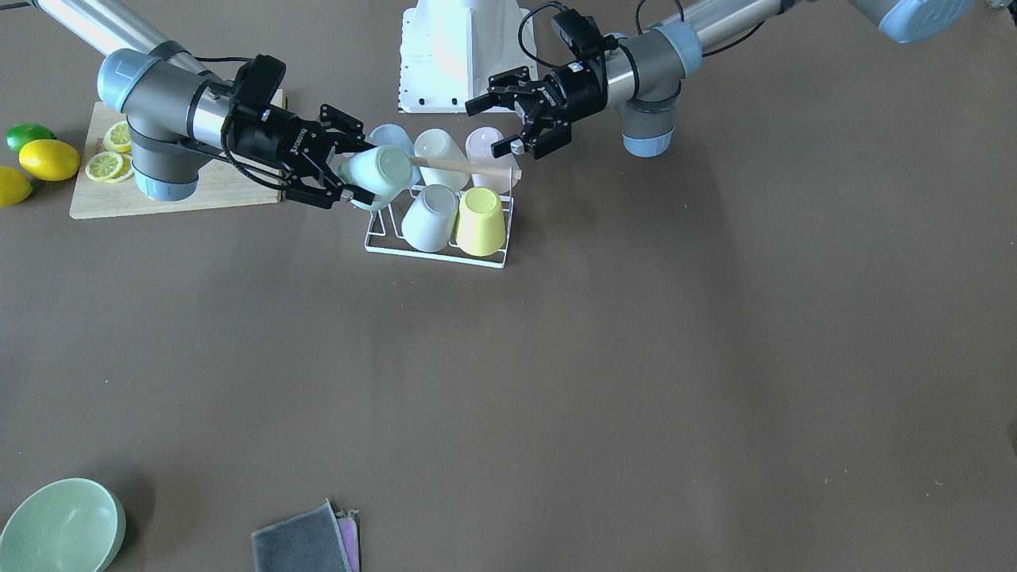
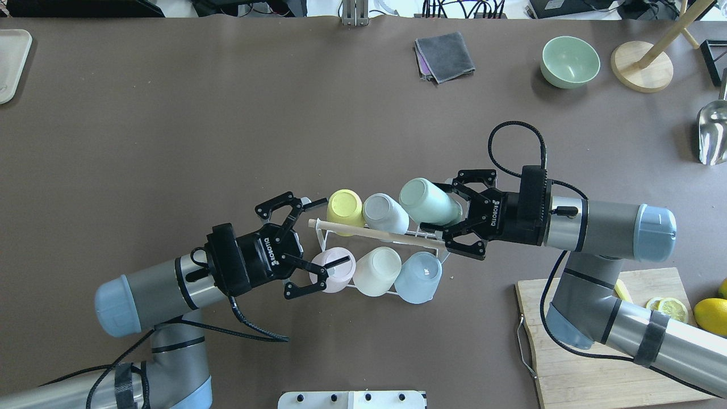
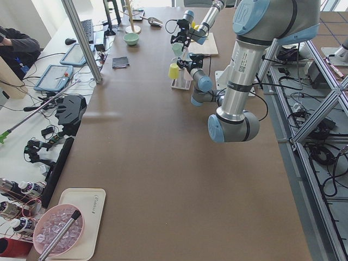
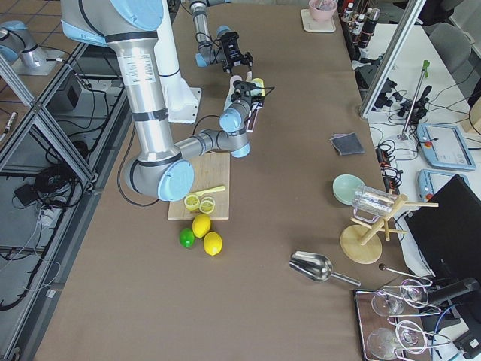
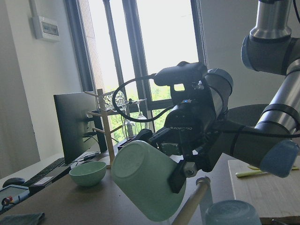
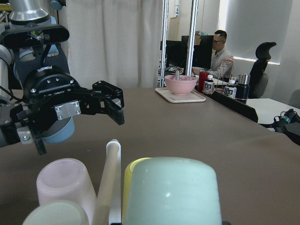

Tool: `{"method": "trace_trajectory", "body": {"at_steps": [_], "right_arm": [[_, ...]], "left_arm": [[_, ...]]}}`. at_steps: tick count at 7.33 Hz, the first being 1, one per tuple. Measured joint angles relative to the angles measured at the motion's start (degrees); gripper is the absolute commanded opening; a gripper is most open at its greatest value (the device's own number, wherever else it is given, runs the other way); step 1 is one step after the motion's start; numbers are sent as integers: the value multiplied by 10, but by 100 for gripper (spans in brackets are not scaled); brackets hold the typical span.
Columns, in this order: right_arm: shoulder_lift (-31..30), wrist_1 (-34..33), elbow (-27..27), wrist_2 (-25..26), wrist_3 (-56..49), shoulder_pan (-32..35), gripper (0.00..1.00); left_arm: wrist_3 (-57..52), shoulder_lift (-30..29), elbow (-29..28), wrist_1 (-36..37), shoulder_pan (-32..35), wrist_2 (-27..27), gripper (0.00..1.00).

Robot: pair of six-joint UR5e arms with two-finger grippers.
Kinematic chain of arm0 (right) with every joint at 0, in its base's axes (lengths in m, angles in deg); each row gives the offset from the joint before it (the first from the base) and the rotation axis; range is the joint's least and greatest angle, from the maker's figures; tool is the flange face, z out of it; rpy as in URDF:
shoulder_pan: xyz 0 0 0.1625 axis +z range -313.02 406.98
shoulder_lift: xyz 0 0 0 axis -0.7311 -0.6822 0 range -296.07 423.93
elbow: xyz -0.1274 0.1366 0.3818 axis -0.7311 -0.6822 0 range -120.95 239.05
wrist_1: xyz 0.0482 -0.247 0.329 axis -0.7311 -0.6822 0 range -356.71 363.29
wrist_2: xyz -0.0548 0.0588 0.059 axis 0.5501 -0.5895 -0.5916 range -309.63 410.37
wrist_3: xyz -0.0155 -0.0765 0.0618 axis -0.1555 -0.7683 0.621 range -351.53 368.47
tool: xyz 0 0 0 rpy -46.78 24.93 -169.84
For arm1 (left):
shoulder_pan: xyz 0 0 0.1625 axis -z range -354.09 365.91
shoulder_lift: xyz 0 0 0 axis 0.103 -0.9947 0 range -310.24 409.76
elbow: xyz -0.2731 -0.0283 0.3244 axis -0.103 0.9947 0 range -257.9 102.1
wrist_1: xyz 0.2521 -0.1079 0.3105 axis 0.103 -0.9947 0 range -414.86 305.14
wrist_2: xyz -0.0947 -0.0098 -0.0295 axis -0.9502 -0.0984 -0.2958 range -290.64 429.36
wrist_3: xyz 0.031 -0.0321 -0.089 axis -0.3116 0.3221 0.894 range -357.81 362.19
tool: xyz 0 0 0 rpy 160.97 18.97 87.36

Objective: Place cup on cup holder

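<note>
Mint cup point(image 2: 429, 201) clamped in right hand point(image 2: 445, 211), tilted over cup holder point(image 2: 369, 232) holding five cups point(image 2: 377, 270); left hand point(image 2: 334, 230) open, empty.

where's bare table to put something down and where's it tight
Bare: the wide stretch between the cup holder, the folded cloths and the far-left tray. Crowded: around the holder, between the left gripper and the right gripper with its mint cup, and by the cutting board.

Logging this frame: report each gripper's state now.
Left gripper: open, holding nothing.
Right gripper: shut on the mint cup.
</note>
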Motion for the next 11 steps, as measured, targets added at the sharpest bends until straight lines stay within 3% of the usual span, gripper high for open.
{"method": "trace_trajectory", "body": {"at_steps": [1,4,7,8,11], "right_arm": [[-6,4,1,0,3,0,100],[-17,19,3,2,6,-1,100],[-44,29,18,-11,7,4,100],[-57,19,24,-40,11,17,100],[-86,-103,23,-235,27,137,100]], "left_arm": [[0,19,31,18,14,0,99],[4,68,108,134,63,-1,99],[23,85,119,290,122,0,99],[37,86,119,350,139,0,99],[45,87,119,539,175,-1,99]]}}
